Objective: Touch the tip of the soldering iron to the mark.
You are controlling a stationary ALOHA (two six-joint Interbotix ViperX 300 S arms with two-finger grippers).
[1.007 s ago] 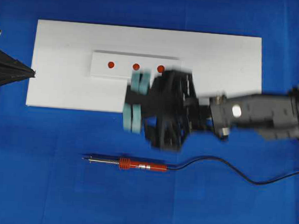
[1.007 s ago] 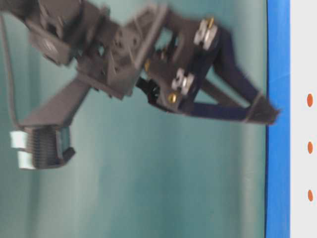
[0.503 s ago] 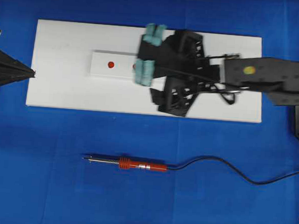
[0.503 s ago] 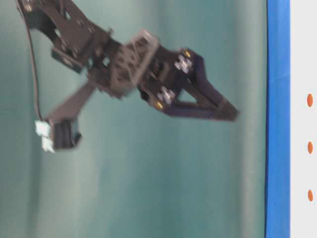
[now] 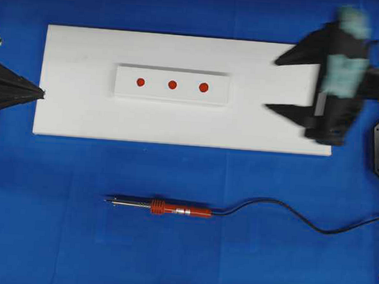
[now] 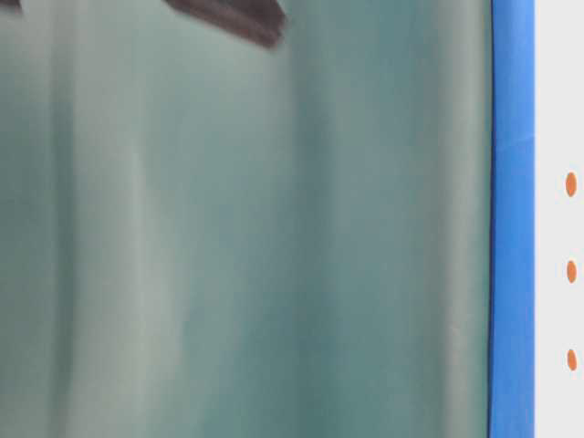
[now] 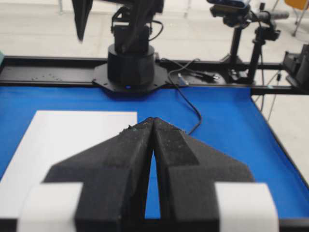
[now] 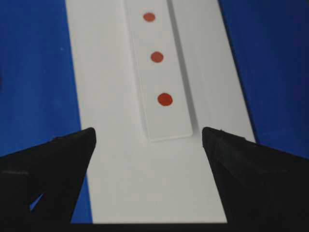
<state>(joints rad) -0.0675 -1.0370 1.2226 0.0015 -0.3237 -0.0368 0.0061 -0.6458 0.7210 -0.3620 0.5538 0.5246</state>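
The soldering iron [image 5: 163, 208] is seen lying flat on the blue bench [image 5: 55, 237], in front of the white board [image 5: 75, 109], with its metal tip pointing left and its black cord [image 5: 282, 209] trailing off to the right. It is touched by neither gripper.

On the board a white strip [image 5: 172, 85] carries 3 red dots in a row. The mark [image 5: 204, 87], the largest dot, is the rightmost of the 3 in the overhead view and the nearest in the right wrist view [image 8: 165, 99].

The right gripper [image 5: 280, 83] is held over the right end of the board, blurred, with its jaws spread wide and nothing between them; it points left toward the strip. The mark lies well apart from it to the left, and the soldering iron well apart below and to the left.

The left gripper [image 7: 153, 121] is kept at the left edge of the board [image 5: 41, 94], its jaws pressed together at the tips and empty. The soldering iron lies well apart from it, toward the lower right in the overhead view.
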